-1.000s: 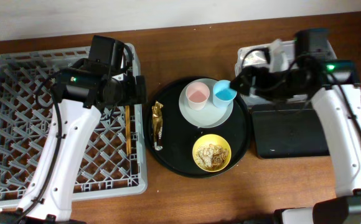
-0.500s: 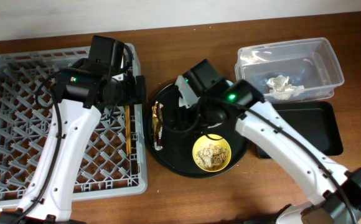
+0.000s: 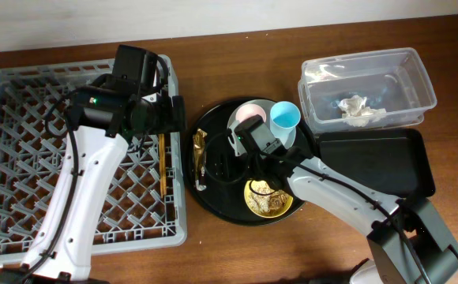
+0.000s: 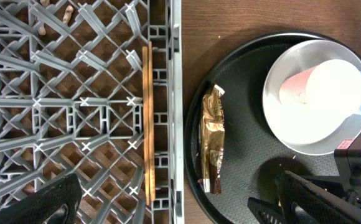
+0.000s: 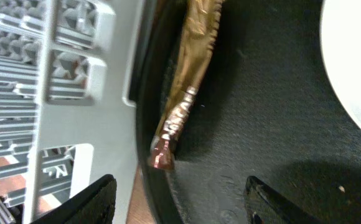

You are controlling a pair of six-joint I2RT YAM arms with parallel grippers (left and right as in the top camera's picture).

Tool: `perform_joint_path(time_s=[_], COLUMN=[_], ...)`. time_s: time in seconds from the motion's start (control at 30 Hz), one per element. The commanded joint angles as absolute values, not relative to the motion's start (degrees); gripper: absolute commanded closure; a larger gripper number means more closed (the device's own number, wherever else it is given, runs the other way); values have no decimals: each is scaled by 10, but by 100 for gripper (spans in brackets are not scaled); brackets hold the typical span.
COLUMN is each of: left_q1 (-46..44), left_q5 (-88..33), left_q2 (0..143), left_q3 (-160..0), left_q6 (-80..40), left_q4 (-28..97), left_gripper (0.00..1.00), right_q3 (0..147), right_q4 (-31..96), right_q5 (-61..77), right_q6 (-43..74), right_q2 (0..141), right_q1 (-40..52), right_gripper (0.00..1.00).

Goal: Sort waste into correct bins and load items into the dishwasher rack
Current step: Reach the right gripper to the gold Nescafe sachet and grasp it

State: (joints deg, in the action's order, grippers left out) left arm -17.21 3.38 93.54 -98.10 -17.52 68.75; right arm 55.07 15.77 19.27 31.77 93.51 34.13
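**Overhead and wrist views.** Left gripper [image 4: 177,190]: fingers spread wide and holding nothing, above the right wall of the rack [image 3: 24,87]. Chopsticks [image 4: 147,124] lie inside the rack along that wall. Right gripper [image 5: 183,199]: fingers apart with nothing between them, low over the round tray [image 4: 243,162], just beside the lower end of the wrapper [image 5: 190,81]. The wrapper lies flat near the tray's left rim. The plate [image 4: 299,124] carries 2 cups, pink [image 4: 317,87] and blue [image 3: 285,120]. The bowl [image 3: 250,203] holds scraps [image 3: 267,199]. The napkin [image 3: 361,110] lies in the tub [image 3: 418,79], beside the black bin [image 3: 387,166].

The right hand [image 5: 179,198] has left the clear tub [image 3: 403,75] and swung across to the round black tray [image 3: 217,207], now sitting low beside the foil wrapper [image 5: 190,87].
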Motion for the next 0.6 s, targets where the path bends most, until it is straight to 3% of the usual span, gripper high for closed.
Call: perform_joint_path(time_s=[0.0,0.57], left_q1=[-171,-171], left_q5=[32,32], left_q2=[934,934], left_q3=[-986,-986], left_q6=[-172,-172], left_q4=[687,687], left_gripper=[1,1], right_q3=[548,548], right_q4=[151,4], right_q5=[172,107], right_q6=[333,336], right_q2=[934,1064], right_q1=[345,401], right_gripper=[34,34])
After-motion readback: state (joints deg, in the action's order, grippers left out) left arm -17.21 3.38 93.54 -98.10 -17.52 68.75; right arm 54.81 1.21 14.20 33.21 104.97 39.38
